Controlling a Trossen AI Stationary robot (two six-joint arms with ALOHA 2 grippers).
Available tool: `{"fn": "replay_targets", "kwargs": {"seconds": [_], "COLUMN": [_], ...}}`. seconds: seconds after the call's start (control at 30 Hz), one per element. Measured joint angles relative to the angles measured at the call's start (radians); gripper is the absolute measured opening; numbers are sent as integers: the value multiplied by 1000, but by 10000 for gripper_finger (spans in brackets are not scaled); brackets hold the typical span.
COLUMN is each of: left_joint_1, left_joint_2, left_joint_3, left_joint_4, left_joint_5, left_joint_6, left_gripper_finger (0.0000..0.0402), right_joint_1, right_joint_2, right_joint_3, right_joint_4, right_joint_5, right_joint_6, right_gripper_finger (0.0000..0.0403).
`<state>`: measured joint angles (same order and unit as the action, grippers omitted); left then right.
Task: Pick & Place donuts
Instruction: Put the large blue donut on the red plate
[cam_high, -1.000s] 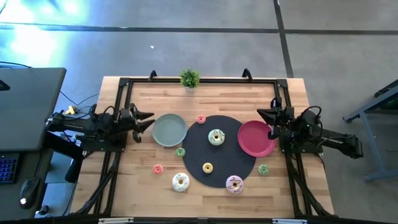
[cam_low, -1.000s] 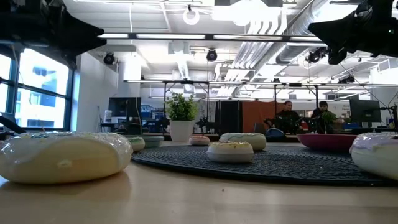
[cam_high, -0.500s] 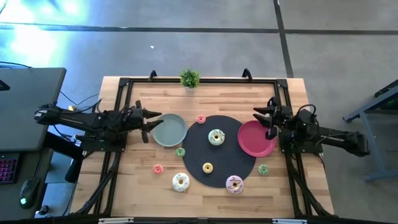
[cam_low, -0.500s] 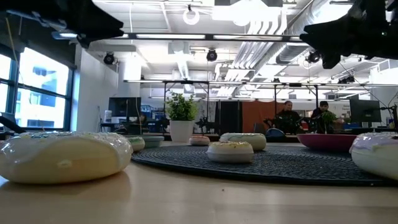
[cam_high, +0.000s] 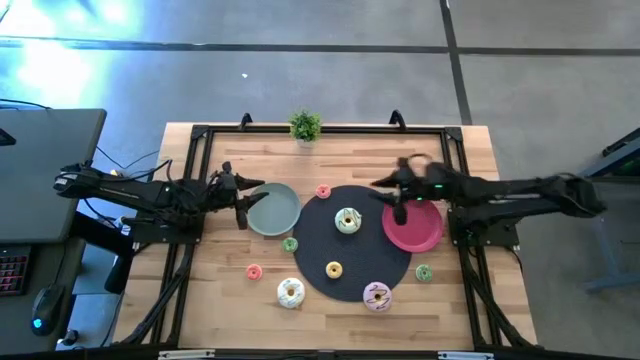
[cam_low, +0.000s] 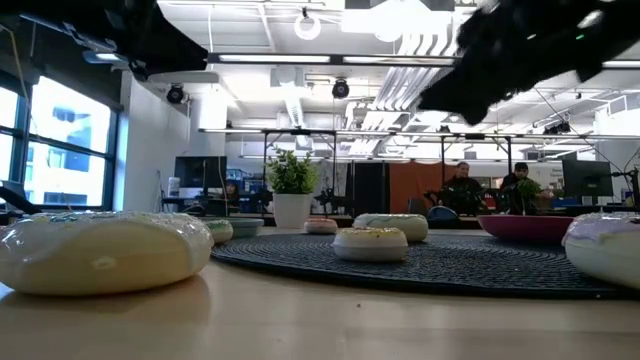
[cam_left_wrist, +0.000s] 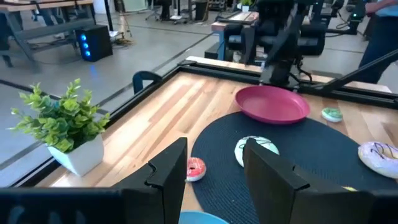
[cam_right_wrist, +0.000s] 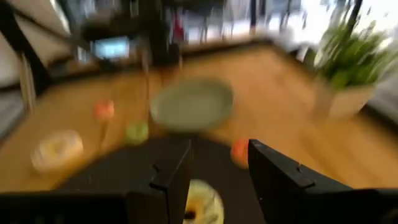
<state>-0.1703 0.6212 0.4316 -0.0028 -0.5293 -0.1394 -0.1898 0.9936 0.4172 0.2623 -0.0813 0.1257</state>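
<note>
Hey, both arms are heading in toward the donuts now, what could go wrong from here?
The right gripper, open, is above the edge of the red plate and could clip its rim on the way down.

The white-frosted donut on the black mat lies between both arms, so they may crowd each other if both go for it.

The left gripper, open, hangs by the grey-green plate and could nudge it.

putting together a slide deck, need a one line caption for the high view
Both open claws, left over the grey-green plate, right near the red plate, before any donut is picked.
</note>
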Motion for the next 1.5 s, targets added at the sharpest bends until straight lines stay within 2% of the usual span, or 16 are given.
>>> {"fn": "replay_targets", "kwargs": {"seconds": [0.27, 0.4, 0.53, 0.63, 0.77, 1.07, 1.17, 1.37, 1.43, 1.5], "left_joint_1": [0, 0, 0, 0, 0, 0, 0, 0, 0, 0], "left_joint_2": [0, 0, 0, 0, 0, 0, 0, 0, 0, 0], "left_joint_3": [0, 0, 0, 0, 0, 0, 0, 0, 0, 0], "left_joint_4": [0, 0, -5, -22, -32, -56, -56, -54, -54, -53], "left_joint_5": [3, 22, 24, 24, 24, 24, 24, 24, 24, 24], "left_joint_6": [0, 0, 0, 0, 0, 0, 0, 0, 0, 0], "left_gripper_finger": [149, 149, 149, 149, 149, 149, 149, 149, 149, 149], "right_joint_1": [14, 14, 13, 14, 14, 16, 13, 13, 13, 13], "right_joint_2": [425, 562, 643, 671, 676, 676, 677, 677, 678, 668], "right_joint_3": [125, 184, 236, 252, 253, 253, 253, 252, 251, 251], "right_joint_4": [13, 26, -8, -35, -67, -102, -105, -102, -81, -70], "right_joint_5": [-20, -56, -114, -108, -36, -29, -64, -32, -30, -28], "right_joint_6": [8, 12, 26, -33, -55, -48, -57, -55, -54, -27], "right_gripper_finger": [149, 149, 149, 149, 149, 142, 115, 20, 10, 17]}}
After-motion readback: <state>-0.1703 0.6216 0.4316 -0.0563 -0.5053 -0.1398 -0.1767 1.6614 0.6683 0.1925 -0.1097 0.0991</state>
